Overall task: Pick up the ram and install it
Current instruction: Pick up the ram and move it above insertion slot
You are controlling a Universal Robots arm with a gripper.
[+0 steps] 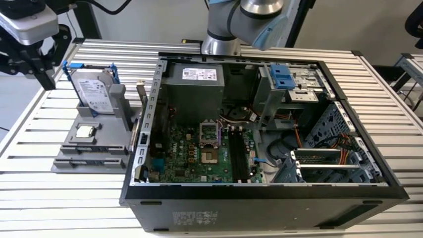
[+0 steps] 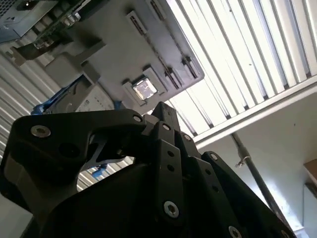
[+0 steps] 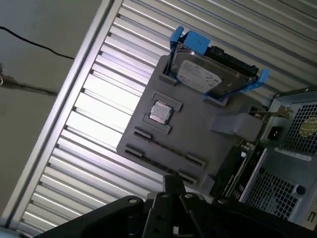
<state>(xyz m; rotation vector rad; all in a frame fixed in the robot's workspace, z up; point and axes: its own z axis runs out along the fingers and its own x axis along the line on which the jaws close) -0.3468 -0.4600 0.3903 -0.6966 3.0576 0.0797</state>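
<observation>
- The slatted metal surface (image 1: 59, 208) carries everything I am working with.
- An open computer case (image 1: 264, 191) takes up most of it. Its green motherboard (image 1: 191, 153) is exposed, with the long black memory slots (image 1: 236, 153) beside it.
- The arm (image 1: 244, 20) rises behind the case at the top of the exterior view.
- A grey tray (image 1: 106, 131) sits on the surface just beside the case, on the exterior view's left.
- A silver hard drive (image 1: 92, 91) with blue rails stands tilted at the tray's far end.
- The tool (image 1: 27, 74) hangs above the surface at the exterior view's far left. It is left of the hard drive and clear of the tray. It is closed and has hold of nothing.
- In the first wrist view I take the thin dark strip between two end clips on the tray to be the ram (image 3: 167, 148), seen edge-on. I cannot make out chips or a label. It lies past the hard drive, in the first clip row beyond the chip, well apart from the tool. In that same view the tool (image 3: 173, 184) points down toward that end of the tray.
- A small square processor chip (image 1: 84, 131) rests in a recess between the hard drive and the ram.
</observation>
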